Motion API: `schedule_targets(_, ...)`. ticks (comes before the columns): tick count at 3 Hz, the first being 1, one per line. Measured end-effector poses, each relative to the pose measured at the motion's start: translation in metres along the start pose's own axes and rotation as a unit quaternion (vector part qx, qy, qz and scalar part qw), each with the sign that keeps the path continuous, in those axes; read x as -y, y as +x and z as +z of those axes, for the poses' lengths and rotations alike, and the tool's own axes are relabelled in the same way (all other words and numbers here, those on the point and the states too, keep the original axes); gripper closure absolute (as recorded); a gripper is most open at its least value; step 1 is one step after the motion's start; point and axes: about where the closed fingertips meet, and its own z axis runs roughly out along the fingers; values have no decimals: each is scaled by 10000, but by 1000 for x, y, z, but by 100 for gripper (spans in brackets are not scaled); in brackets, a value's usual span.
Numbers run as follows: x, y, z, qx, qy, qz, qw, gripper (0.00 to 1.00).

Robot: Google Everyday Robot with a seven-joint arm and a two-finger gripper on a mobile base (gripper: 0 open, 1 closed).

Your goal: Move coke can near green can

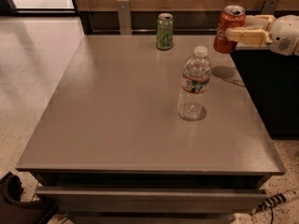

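Observation:
The coke can (229,28) is red with a silver top and hangs tilted in the air above the table's far right corner. My gripper (239,28) comes in from the right and is shut on it, one pale finger (246,36) across its front. The green can (164,31) stands upright at the table's far edge, well to the left of the coke can. The can's shadow falls on the table below it.
A clear plastic water bottle (194,84) with a white cap stands right of the middle of the grey table (117,120). A dark cabinet (273,92) stands against the table's right side. A wood-panelled wall with metal brackets runs behind.

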Motion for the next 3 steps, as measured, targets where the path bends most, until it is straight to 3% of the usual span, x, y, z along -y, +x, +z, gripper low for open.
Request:
schedule_targets(1,1,5,19,-24,-118,68,9999,100)
schedule_targets(3,3,38,88,129,-433,420,9981,100)
